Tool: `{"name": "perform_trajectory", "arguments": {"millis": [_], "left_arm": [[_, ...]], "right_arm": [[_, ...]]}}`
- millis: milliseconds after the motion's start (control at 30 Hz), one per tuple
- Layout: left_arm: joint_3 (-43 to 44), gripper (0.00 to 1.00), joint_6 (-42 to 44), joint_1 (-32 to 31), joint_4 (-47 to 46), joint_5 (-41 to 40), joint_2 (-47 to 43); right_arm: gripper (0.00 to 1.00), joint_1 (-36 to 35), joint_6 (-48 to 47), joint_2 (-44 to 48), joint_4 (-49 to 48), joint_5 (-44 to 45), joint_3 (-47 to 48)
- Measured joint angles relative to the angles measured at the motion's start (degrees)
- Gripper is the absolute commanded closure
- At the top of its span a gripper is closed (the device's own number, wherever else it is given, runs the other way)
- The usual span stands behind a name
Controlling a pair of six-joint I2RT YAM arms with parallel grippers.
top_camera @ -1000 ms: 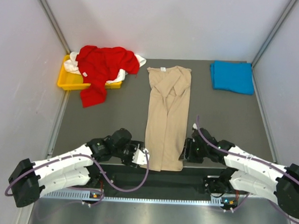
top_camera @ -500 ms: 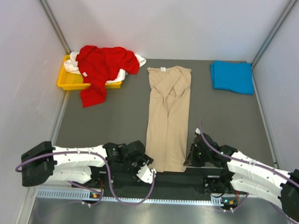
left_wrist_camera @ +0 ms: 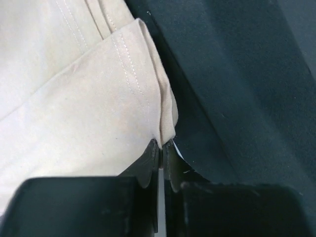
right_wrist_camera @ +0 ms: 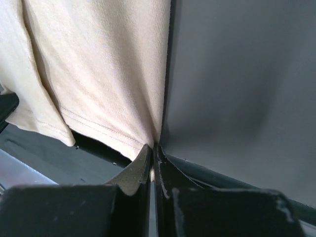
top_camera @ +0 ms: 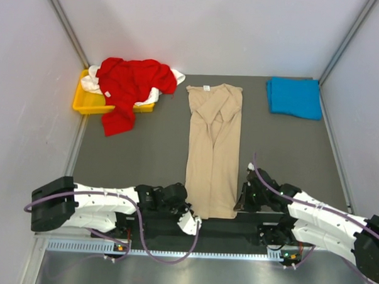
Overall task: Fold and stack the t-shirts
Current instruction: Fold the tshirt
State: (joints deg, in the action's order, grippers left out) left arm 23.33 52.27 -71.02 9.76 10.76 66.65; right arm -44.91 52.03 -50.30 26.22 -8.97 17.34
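A beige t-shirt [top_camera: 213,149], folded into a long strip, runs up the middle of the grey mat. Its near hem is pinched at both corners. My left gripper [top_camera: 195,223] is shut on the near left corner; the hem [left_wrist_camera: 165,121] runs into its fingertips [left_wrist_camera: 150,160]. At the near right corner my right gripper [top_camera: 239,204] is shut on the shirt's edge [right_wrist_camera: 148,133]. A bright blue t-shirt [top_camera: 294,97] lies folded at the far right. A red t-shirt [top_camera: 130,83] is heaped over a white t-shirt [top_camera: 91,82] at the far left.
A yellow tray [top_camera: 84,102] sits at the far left under the red and white cloth. Grey walls close in the mat [top_camera: 138,158] on both sides. A black strip and a metal rail [top_camera: 172,249] run along the near edge.
Both arms slid down to the beige shirt's near hem. The right gripper shut on its corner first, then the left gripper closed on the other corner.
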Motion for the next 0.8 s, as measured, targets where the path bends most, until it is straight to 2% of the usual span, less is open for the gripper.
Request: {"name": "perform_trajectory", "arguments": {"millis": [133, 200, 333, 367, 467, 633, 800], "left_arm": [[1.4, 1.00, -3.7, 0.0, 0.6, -1.3, 0.8], [2.5, 1.00, -4.9, 2.3, 1.0, -0.9, 0.9], [9.6, 1.00, -7.4, 14.9, 1.5, 2.3, 1.7], [12.9, 1.00, -7.9, 19.1, 1.4, 3.3, 3.0], [20.1, 1.00, -8.7, 25.9, 0.5, 4.3, 7.4], [28.2, 1.00, -9.4, 31.5, 1.0, 6.6, 17.2], [37.1, 1.00, -11.3, 36.7, 2.9, 7.4, 28.1]], "right_arm": [[1.00, 1.1, -1.6, 0.0, 2.1, 0.0, 1.8], [1.00, 3.9, -3.8, -0.5, 3.3, -0.6, 4.2], [1.00, 12.9, -10.1, -6.1, 3.5, -1.9, 11.6], [1.00, 15.5, -12.4, -8.7, 3.5, -2.5, 14.6], [1.00, 20.0, -17.2, -15.7, 1.6, -3.8, 21.4], [1.00, 25.2, -23.0, -30.6, -2.2, -6.6, 33.5], [1.00, 28.3, -25.5, -41.1, -4.4, -9.0, 41.8]]}}
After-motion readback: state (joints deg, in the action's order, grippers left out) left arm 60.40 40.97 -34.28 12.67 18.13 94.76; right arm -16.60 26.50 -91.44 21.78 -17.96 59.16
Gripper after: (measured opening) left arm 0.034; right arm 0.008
